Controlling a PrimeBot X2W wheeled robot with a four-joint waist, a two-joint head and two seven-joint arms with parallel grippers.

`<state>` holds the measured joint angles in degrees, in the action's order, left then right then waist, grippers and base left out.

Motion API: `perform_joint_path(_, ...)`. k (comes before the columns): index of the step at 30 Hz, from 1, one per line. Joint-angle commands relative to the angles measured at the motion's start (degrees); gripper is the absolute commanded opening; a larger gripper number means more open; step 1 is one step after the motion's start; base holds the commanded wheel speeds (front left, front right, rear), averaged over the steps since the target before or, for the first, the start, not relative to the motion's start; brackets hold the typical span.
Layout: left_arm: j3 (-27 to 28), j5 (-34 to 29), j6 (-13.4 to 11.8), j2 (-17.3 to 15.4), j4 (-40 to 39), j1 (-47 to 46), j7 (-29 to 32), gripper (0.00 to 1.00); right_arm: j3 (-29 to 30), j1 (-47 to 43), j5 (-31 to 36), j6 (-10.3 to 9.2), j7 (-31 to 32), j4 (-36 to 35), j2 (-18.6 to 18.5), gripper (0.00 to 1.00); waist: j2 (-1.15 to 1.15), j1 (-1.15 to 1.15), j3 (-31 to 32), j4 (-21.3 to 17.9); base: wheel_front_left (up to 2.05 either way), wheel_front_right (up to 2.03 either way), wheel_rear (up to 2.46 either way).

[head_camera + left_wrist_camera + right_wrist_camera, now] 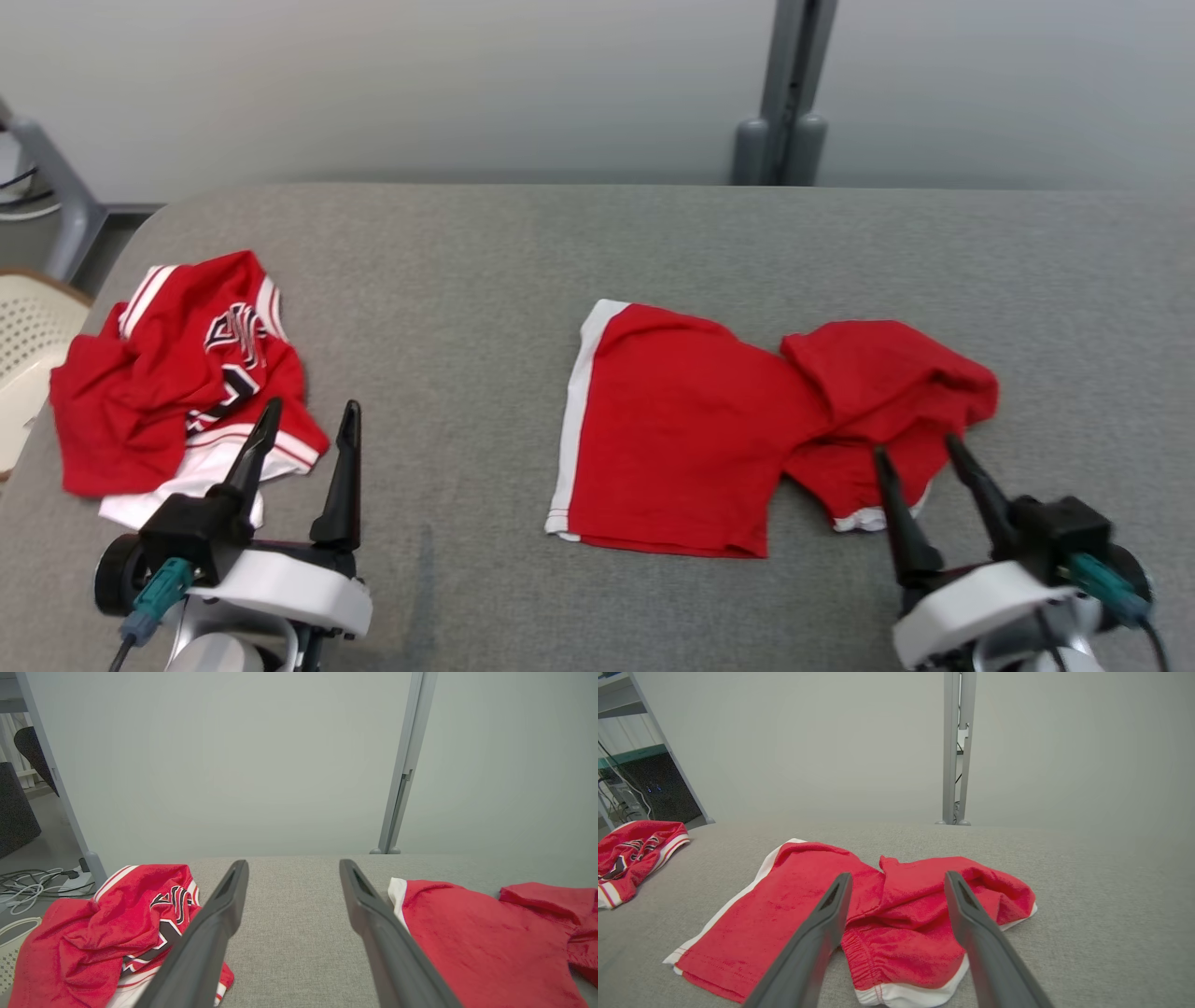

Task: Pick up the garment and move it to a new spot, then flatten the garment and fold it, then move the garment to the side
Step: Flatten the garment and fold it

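Observation:
Red shorts with white side stripes (pixel 681 429) (pixel 808 896) lie on the grey padded table (pixel 467 252), right of centre. Their left half is spread flat and their right half is bunched and folded over. My right gripper (pixel 915 446) (pixel 899 875) stands open just in front of the bunched half, its fingertips over the hem. A crumpled red jersey with black-and-white lettering (pixel 168 373) (pixel 93 924) sits at the table's left edge. Beside it hovers my left gripper (pixel 313 405) (pixel 293 863), open over bare table, with the shorts (pixel 467 933) to its right.
A cream perforated basket (pixel 28 345) stands off the table's left edge. A grey post (pixel 789 93) rises behind the far edge against a pale wall. Cables lie on the floor (pixel 32 886) to the left.

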<state>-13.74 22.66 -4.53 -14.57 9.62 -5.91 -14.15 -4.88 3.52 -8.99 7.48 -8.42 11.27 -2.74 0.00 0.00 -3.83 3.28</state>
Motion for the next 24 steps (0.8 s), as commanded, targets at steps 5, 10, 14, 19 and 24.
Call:
perform_joint_path(5, -0.71, -0.78, 0.87, 0.84, 0.98, -3.18, -0.48, 1.00, -10.45, 4.94, 1.05, 0.03, 2.96, 5.07, -0.28, 1.00, 0.00, 0.00, -2.90, 5.35, 0.00, 0.00, 0.00)
perform_joint_path(10, -0.53, -0.48, 1.62, 1.78, 1.96, -4.72, -0.83, 1.00, -21.28, 9.06, 0.26, 0.02, 5.59, 10.73, -0.98, 1.00, 0.00, 0.00, -4.31, 7.37, 0.00, 0.00, 0.00)
perform_joint_path(14, -0.53, -1.35, 1.79, 1.84, 2.94, -5.38, -0.96, 1.00, -24.92, 12.62, 0.80, 0.02, 7.84, 16.32, -1.70, 1.00, 0.00, 0.00, -5.37, 7.81, 0.00, 0.00, 0.00)
perform_joint_path(19, -0.79, -1.85, 2.25, 2.66, 3.92, -6.27, -1.03, 1.00, -25.74, 15.92, 1.69, 0.02, 9.66, 22.71, -1.47, 1.00, 0.00, 0.00, -6.21, 7.82, 0.00, 0.00, 0.00)
perform_joint_path(24, -0.33, -2.18, 2.49, 3.09, 4.46, -6.60, -1.08, 1.00, -25.43, 17.14, 1.04, 0.01, 9.81, 26.72, -1.08, 0.00, 0.00, 0.00, -6.26, 7.25, 0.00, 0.00, 0.00)
